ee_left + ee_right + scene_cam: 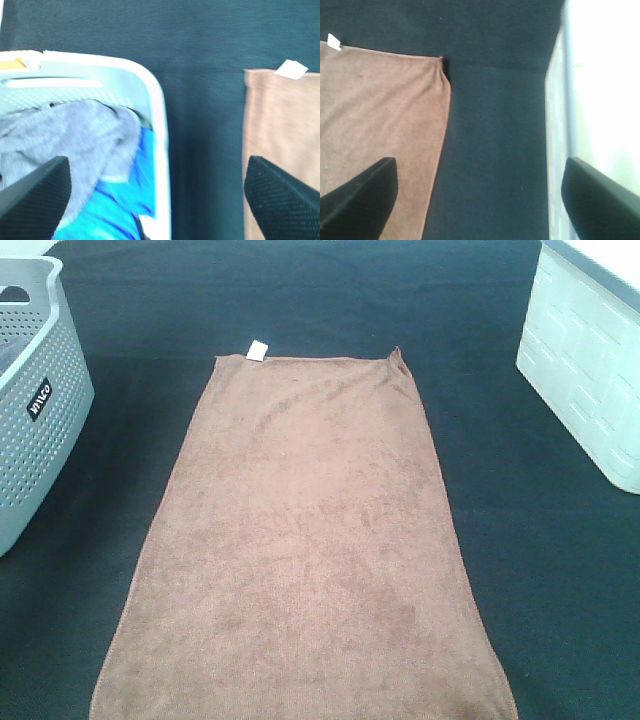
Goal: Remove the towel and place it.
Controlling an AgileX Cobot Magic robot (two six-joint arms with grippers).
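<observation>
The reddish-brown towel (305,550) lies spread flat on the black table cloth, long side running toward me, with its small white tag (257,349) at the far left corner. No gripper shows in the exterior high view. In the left wrist view the open left gripper (165,200) hovers above the gap between the basket and the towel's left edge (280,135). In the right wrist view the open right gripper (480,200) hovers above the black cloth beside the towel's right edge (380,115). Both are empty.
A grey perforated laundry basket (35,400) stands at the left; it holds grey and blue clothes (90,150). A white plastic bin (590,360) stands at the right, also in the right wrist view (600,100). Black table cloth (300,290) covers the table.
</observation>
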